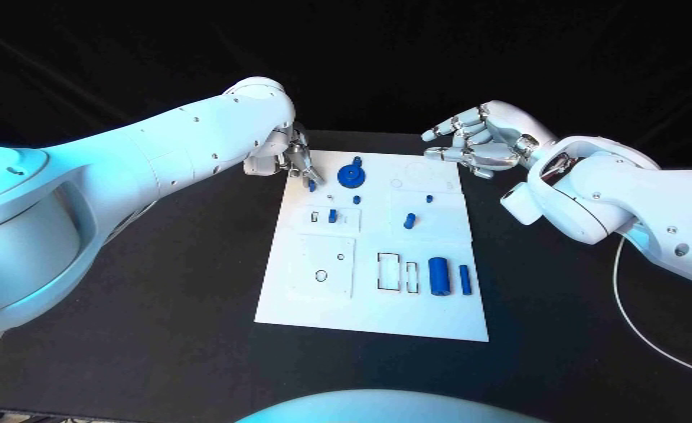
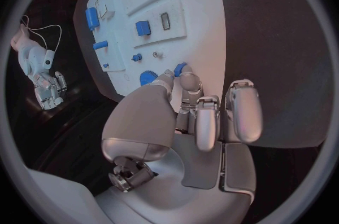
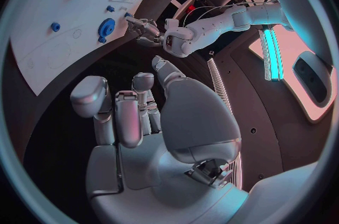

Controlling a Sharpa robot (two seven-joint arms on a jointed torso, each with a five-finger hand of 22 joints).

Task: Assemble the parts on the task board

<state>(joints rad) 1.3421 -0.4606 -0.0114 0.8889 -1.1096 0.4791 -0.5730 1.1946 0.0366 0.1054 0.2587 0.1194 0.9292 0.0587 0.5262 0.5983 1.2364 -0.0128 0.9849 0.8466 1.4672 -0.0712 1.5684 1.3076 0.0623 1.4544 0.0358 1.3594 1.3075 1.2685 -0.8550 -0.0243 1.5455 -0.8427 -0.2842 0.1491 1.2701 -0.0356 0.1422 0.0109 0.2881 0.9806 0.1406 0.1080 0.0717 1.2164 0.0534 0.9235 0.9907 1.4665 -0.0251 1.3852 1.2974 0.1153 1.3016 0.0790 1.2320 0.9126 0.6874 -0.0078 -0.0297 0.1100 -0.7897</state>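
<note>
A small blue peg (image 1: pixel 312 184) is pinched by the silver left hand (image 1: pixel 293 156) at the white task board's (image 1: pixel 433 313) eleven o'clock corner; its axis cannot be told. The silver right hand (image 1: pixel 477 139), fingers loosely curled and empty, is held beyond the board's one o'clock corner.

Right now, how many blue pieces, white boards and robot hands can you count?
Blue parts: 8
White task board: 1
Hands: 2 (left hand, right hand)
Total: 11
</note>
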